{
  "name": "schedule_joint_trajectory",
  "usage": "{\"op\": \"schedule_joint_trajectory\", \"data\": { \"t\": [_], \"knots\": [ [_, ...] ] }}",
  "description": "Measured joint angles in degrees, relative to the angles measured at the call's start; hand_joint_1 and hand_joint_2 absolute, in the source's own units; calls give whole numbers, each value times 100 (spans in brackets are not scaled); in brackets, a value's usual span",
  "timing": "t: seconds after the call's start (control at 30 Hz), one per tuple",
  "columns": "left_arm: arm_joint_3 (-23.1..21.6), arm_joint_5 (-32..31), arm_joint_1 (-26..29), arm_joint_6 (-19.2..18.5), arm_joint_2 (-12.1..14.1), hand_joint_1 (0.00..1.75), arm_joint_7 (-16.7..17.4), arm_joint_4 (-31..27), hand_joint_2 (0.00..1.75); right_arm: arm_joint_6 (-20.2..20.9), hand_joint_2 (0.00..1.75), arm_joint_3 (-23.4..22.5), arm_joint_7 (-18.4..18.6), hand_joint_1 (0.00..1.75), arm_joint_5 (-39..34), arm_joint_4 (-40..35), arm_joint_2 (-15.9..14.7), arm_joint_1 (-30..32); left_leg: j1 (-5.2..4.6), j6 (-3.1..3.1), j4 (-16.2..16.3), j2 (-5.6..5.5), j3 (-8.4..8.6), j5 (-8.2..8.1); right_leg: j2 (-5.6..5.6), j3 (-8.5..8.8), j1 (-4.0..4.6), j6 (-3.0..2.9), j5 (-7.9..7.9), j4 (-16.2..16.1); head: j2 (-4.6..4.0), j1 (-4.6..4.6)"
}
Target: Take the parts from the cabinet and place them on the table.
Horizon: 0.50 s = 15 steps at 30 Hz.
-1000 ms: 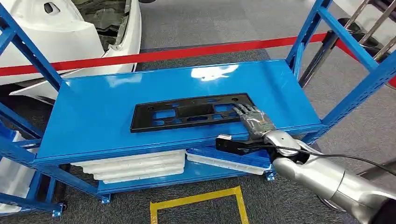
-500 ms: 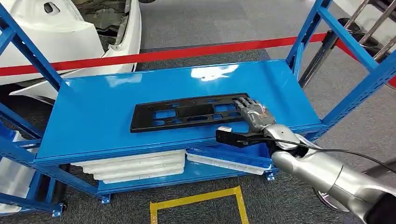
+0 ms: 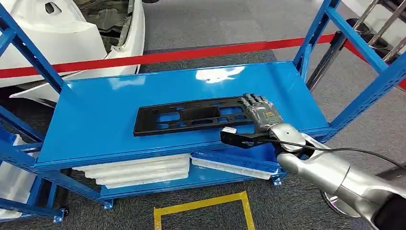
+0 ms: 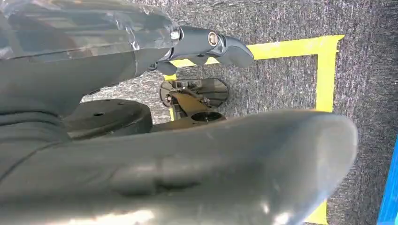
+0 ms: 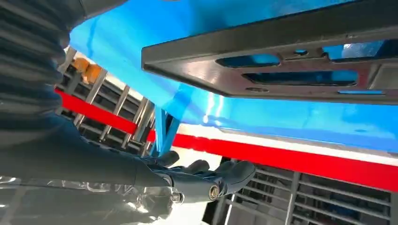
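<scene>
A long flat black part [image 3: 191, 115] with several cut-outs lies on the top shelf [image 3: 95, 115] of the blue cabinet. My right hand [image 3: 261, 112] reaches over the shelf's front edge to the part's right end, fingers stretched out. In the right wrist view, the fingers [image 5: 202, 180] hang apart from the part [image 5: 281, 70] with nothing between them. My left hand [image 4: 141, 154] hangs above the carpet, its dark fingers [image 4: 211, 44] extended and holding nothing.
White trays [image 3: 139, 170] and a blue-rimmed tray [image 3: 230, 165] lie on the lower shelf. Blue uprights [image 3: 364, 91] frame the cabinet's right side. Red barrier tape [image 3: 167, 56] runs behind it, with a white car body at the back left. Yellow tape [image 3: 201, 206] marks the floor.
My right hand has slid a little farther over the shelf along the part's right end. The part has not moved.
</scene>
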Motion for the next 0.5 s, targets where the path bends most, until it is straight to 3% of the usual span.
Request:
{"op": "schedule_joint_trajectory", "data": {
  "t": [0.5],
  "knots": [
    [0, -33, -9, 2, 0, 0, 7, 0, 0, 147, 175, 157, -131, 0, -96, 138, 81, -21, 0, 0, 0, 0, 0, 0, 0, 0, 0, 0, 0, 0, 0, 0]
  ]
}}
